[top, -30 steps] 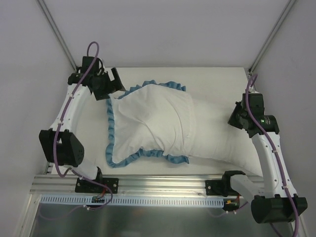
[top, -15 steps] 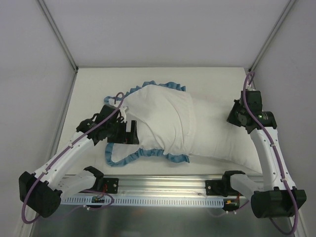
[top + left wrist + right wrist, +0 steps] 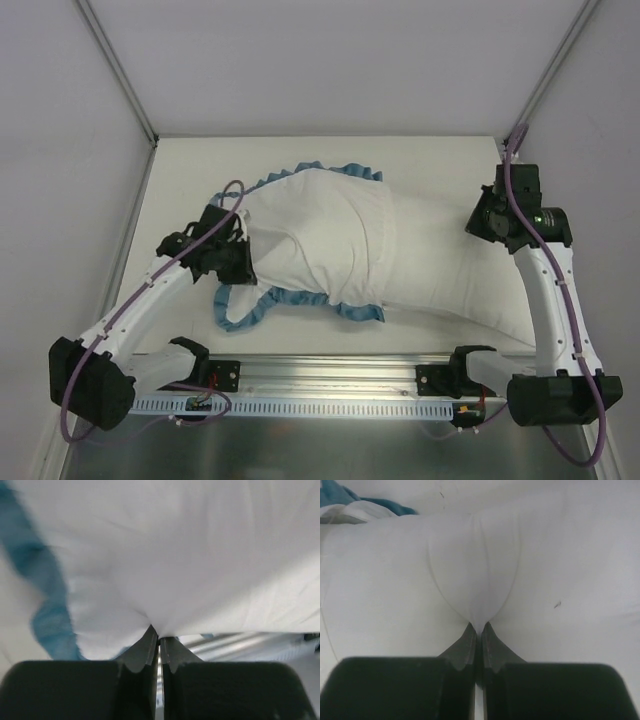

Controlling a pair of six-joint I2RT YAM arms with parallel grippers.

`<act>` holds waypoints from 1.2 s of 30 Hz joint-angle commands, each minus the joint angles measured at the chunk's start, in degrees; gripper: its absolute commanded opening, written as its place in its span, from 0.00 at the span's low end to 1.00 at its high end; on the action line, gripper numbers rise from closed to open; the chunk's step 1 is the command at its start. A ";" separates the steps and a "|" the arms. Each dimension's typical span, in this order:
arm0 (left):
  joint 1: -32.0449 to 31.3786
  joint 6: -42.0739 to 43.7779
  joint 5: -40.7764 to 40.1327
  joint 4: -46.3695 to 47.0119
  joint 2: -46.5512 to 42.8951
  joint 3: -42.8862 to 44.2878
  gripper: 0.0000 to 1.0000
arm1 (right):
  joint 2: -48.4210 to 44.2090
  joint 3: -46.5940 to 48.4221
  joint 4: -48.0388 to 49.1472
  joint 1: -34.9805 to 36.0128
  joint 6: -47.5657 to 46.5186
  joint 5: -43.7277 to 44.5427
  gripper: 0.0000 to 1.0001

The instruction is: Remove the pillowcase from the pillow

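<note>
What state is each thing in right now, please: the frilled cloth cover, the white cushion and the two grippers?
Teal-frilled white cloth pillowcase: white side out, covering the pillow's left part.
Plump plain white pillow: right part bare, pinched into a fold.
Left gripper: shut on pillowcase.
Right gripper: shut on pillow.

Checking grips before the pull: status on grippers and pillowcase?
Left gripper shut on pillowcase cloth. Right gripper shut on pillow. Pillowcase partway off, pillow's right end bare. Nothing in the way.
</note>
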 commanded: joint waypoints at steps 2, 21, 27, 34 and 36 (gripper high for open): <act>17.81 1.73 -7.39 -4.74 -1.85 7.44 0.00 | -2.74 9.36 0.63 -5.64 -0.40 4.75 0.01; 33.81 0.04 0.27 -2.11 -1.25 17.73 0.99 | -8.46 -1.80 3.10 -8.74 1.01 -10.66 0.36; 11.03 2.79 -7.31 -2.46 6.55 31.68 0.99 | -9.25 1.71 1.96 2.92 2.07 2.24 0.85; -9.71 2.87 -8.71 -3.33 22.73 45.66 0.99 | -6.27 5.76 0.11 11.12 1.28 10.10 0.99; -12.99 3.83 -8.62 -3.86 28.77 49.53 0.99 | -5.04 5.85 -0.68 12.00 1.28 9.49 1.00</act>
